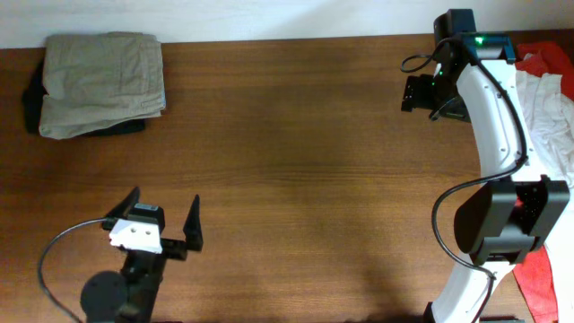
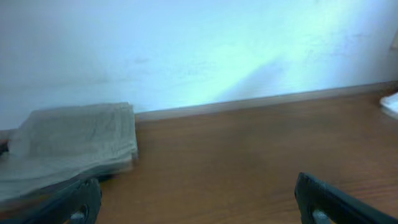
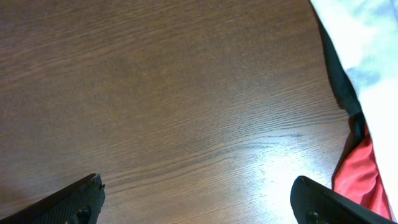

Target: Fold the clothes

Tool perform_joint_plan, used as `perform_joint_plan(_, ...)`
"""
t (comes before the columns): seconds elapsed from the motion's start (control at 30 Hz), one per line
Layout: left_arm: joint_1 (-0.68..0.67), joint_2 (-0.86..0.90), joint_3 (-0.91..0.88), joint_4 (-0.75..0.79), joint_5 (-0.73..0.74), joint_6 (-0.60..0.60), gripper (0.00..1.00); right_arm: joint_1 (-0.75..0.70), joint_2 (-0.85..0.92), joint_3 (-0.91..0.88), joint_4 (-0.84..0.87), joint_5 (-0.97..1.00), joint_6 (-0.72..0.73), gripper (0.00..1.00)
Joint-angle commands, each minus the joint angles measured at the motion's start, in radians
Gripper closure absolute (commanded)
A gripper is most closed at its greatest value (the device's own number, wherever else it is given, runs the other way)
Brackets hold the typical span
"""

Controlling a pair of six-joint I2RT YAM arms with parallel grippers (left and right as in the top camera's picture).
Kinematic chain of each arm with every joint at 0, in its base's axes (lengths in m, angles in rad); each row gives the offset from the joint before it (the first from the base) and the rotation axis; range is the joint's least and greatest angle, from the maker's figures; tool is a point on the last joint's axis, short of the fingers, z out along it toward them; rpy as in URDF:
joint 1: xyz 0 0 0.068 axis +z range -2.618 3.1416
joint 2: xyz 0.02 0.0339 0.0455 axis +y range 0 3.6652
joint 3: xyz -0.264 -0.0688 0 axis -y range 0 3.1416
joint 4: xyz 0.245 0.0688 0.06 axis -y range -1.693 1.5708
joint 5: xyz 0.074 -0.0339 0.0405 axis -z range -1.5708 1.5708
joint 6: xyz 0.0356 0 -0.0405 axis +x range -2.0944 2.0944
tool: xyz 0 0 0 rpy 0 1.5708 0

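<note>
Folded khaki shorts [image 1: 99,81] lie at the far left corner of the table on top of a black garment [image 1: 34,100]. They also show in the left wrist view [image 2: 68,146]. My left gripper [image 1: 166,220] is open and empty near the front left, well short of the shorts; its fingers frame bare wood [image 2: 199,202]. A white garment [image 1: 549,108] and a red garment [image 1: 538,278] lie heaped at the right edge. My right gripper [image 1: 417,93] is open and empty over bare wood [image 3: 199,199], just left of the white cloth [image 3: 373,50], a black edge [image 3: 339,81] and red cloth [image 3: 357,174].
The brown wooden table [image 1: 296,161] runs up to a white wall [image 2: 199,50] at the back. The right arm's white links [image 1: 498,126] arch over the right side. The left arm's cable [image 1: 54,260] loops at the front left.
</note>
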Motion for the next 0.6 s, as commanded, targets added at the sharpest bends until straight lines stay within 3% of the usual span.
perform_joint_plan(0.0, -0.003, -0.045, -0.174, 0.204, -0.02, 0.022, 0.01, 0.002, -0.012, -0.001, 0.0, 0.013, 0.001, 0.01)
perform_joint_plan(0.1, -0.003, -0.084, -0.325, 0.421, -0.033, 0.022, 0.01, 0.002, -0.012, -0.001, 0.0, 0.013, 0.001, 0.02)
perform_joint_plan(0.2, -0.001, -0.15, -0.416, 0.463, -0.054, 0.022, 0.01, 0.002, -0.012, -0.001, 0.0, 0.013, 0.001, 0.01)
perform_joint_plan(0.37, 0.003, -0.249, -0.431, 0.328, -0.098, 0.023, 0.01, 0.002, -0.012, -0.001, 0.0, 0.013, 0.001, 0.01)
perform_joint_plan(0.47, 0.0, -0.249, -0.431, 0.169, -0.097, 0.021, 0.01, 0.002, -0.012, -0.001, 0.0, 0.013, 0.001, 0.01)
perform_joint_plan(0.57, 0.0, -0.249, -0.431, 0.176, -0.094, 0.022, 0.01, 0.002, -0.012, -0.001, 0.0, 0.013, 0.001, 0.01)
